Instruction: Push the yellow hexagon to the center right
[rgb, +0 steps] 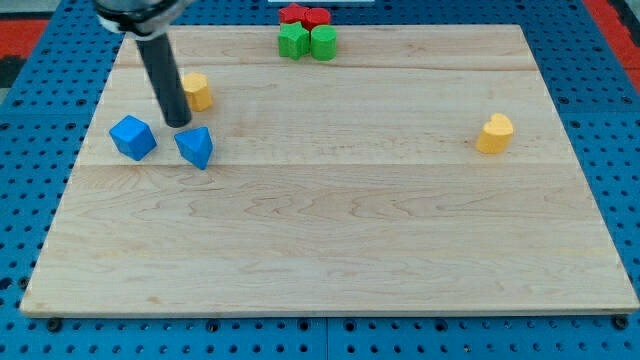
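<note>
The yellow hexagon (198, 91) lies near the view's upper left of the wooden board (330, 230). My tip (178, 123) stands just below and left of it, close to its left side, between it and the blue triangular block (196, 146). The rod partly hides the hexagon's left edge. A blue cube-like block (132, 137) lies left of my tip. A yellow heart-shaped block (494, 133) sits at the view's right, about mid-height.
At the view's top centre, a green star-like block (293, 41) and a green cylinder-like block (323, 42) sit together, with a red star-like block (293, 14) and another red block (317, 17) behind them at the board's top edge.
</note>
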